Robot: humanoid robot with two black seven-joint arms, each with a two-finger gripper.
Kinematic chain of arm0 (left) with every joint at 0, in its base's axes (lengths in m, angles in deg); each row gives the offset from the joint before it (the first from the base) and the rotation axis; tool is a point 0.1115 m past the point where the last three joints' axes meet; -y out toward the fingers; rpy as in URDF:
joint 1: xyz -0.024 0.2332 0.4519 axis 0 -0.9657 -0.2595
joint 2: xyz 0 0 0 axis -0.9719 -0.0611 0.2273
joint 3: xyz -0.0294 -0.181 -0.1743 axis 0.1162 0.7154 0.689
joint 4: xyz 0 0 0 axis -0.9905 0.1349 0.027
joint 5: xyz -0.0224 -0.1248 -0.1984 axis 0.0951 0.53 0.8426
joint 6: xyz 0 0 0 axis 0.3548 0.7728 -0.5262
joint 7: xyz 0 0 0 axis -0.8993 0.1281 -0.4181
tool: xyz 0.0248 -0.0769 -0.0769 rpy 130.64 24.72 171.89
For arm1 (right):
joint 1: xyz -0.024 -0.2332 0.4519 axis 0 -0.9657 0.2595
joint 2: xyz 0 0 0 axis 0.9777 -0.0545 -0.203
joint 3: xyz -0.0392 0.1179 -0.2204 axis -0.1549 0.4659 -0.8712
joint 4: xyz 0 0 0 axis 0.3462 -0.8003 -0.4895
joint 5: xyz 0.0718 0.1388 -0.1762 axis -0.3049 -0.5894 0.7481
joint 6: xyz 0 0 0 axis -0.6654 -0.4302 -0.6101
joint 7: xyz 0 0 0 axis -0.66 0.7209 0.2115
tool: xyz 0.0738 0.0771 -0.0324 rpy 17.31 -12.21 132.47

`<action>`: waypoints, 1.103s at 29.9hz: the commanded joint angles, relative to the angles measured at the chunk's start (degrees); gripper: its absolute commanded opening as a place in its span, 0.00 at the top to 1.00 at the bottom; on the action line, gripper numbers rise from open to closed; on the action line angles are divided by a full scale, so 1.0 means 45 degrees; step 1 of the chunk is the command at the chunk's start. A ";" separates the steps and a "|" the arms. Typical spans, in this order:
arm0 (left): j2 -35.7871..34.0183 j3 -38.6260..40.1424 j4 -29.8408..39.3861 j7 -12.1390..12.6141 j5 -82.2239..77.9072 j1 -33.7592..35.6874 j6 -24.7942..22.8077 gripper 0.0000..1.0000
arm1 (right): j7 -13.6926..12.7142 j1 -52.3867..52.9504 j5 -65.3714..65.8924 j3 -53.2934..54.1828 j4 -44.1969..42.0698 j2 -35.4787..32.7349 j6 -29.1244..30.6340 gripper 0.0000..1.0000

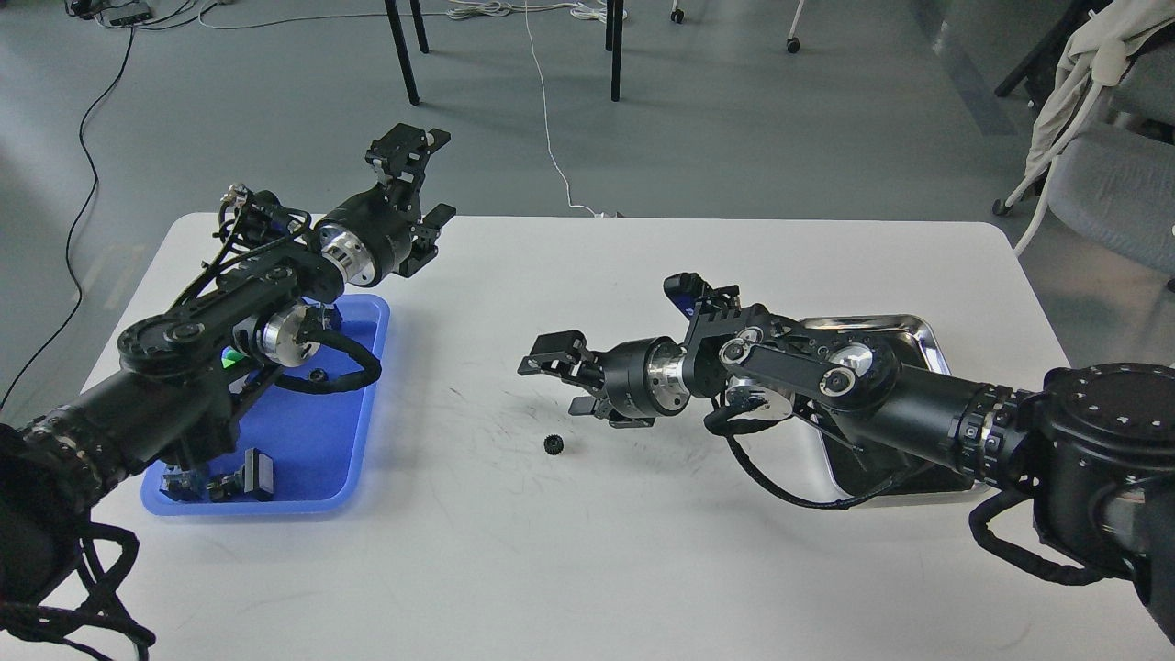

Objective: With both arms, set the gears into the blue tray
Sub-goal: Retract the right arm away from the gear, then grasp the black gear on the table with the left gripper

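Observation:
One small black gear [553,444] lies alone on the white table, near the middle. My right gripper [557,383] hovers just above and behind it, open, with nothing between its fingers. The blue tray [312,441] sits at the left, partly hidden under my left arm. In it lies a small dark round piece [318,375] that may be a gear. My left gripper [425,184] is raised beyond the tray's far end, over the table's back edge, open and empty.
A shiny steel tray [909,321] lies at the right, mostly hidden by my right arm. Dark blocky parts [240,477] sit at the near end of the blue tray. Chair legs and cables are on the floor behind the table.

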State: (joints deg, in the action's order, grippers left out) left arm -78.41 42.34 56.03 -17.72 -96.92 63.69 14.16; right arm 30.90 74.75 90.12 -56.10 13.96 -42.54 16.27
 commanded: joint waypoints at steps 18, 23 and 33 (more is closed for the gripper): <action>-0.3581 -0.0312 0.7213 0.0039 -0.8522 -0.3213 0.1440 0.02 | 0.0176 -0.3362 -0.5401 0.9385 -0.0052 -0.6325 0.0393 0.03; -0.2762 -0.0332 0.7549 -0.0116 -1.3426 -0.4718 0.2555 0.02 | 0.0137 -0.6116 -0.5735 1.1594 0.0376 -0.6736 0.1467 0.03; -0.0457 -0.0857 0.5326 -0.0391 -2.0226 -0.5463 0.4858 0.03 | 0.0137 -0.8209 -0.5735 1.2476 0.0671 -0.6620 0.1773 0.03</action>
State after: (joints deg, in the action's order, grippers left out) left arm -84.01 40.43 85.02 -19.40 -179.53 39.16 32.44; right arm 31.45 39.69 64.32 -0.04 17.06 -72.89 24.22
